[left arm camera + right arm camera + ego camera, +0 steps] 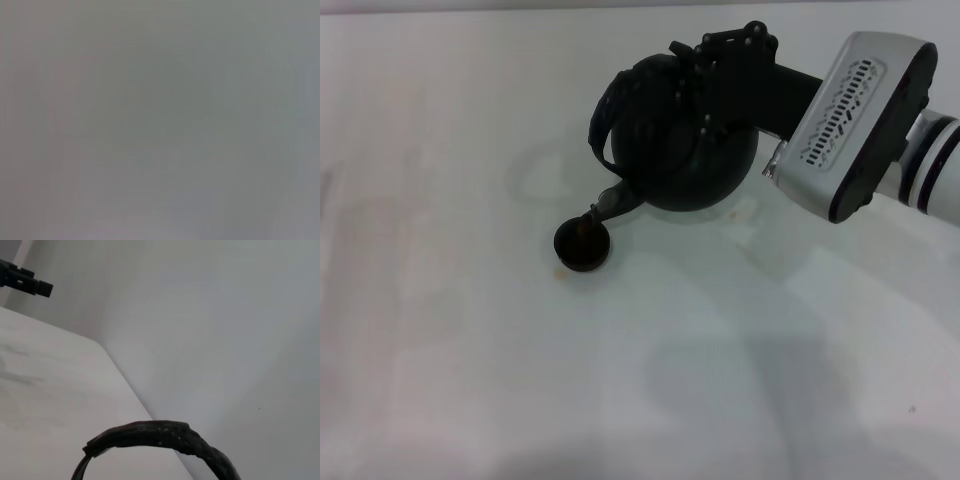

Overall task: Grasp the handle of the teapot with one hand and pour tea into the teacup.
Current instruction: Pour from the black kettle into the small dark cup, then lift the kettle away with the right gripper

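The right gripper (705, 75) reaches in from the right side of the head view, its black linkage lying over the top of the teapot (695, 150). Its fingers are closed around the handle (603, 115), at the part of the hoop that passes over the pot's top; the rest of the hoop arches out on the side of the pot away from the arm. The exact gap between the fingers is hidden by the black linkage against the black pot, but the pot hangs tilted from this grip.

The teapot is tipped forward and down, so that its spout (612, 203) points at the teacup (582, 243). The spout tip sits right at the rim of the cup, just above or touching it; which of the two cannot be told. The cup stands upright on the white table (470, 380), just beside the pot, at its lower side nearest the spout. Inside the cup there is a dark reddish tint.

In the right wrist view a ribbed black arc of the handle (160, 435) shows close to the camera, with the table's pale edge (60, 390) behind it.

The left gripper does not show in the head view, and the left wrist view gives only a plain grey blur.
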Tool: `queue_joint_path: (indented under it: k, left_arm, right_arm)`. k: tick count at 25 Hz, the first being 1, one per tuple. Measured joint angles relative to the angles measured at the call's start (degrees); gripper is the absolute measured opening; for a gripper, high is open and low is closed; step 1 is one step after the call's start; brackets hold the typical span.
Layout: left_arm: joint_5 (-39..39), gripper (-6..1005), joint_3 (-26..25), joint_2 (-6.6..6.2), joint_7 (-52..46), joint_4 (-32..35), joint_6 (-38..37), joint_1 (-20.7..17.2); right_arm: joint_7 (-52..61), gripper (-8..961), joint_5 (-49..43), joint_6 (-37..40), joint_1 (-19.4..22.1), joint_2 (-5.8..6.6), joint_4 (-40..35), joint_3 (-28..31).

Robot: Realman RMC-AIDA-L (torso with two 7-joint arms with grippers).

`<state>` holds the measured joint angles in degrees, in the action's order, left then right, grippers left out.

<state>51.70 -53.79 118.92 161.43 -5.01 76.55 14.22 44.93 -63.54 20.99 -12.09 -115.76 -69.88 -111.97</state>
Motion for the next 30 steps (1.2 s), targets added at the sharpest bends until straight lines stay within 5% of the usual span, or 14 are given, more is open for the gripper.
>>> queue_joint_path:
  k: [16,30]
  left_arm:
    - [0.07,862,0.00,0.00,0.10,0.00,0.00,0.20]
    - [0.07,862,0.00,0.00,0.11,0.08,-0.05,0.43]
  right_arm:
    - [0.25,145,1.53,-0.08,0.60,-0.25,1.07,0.37]
    - [0.33,145,18.02,0.57,0.75,-0.02,5.96,1.10]
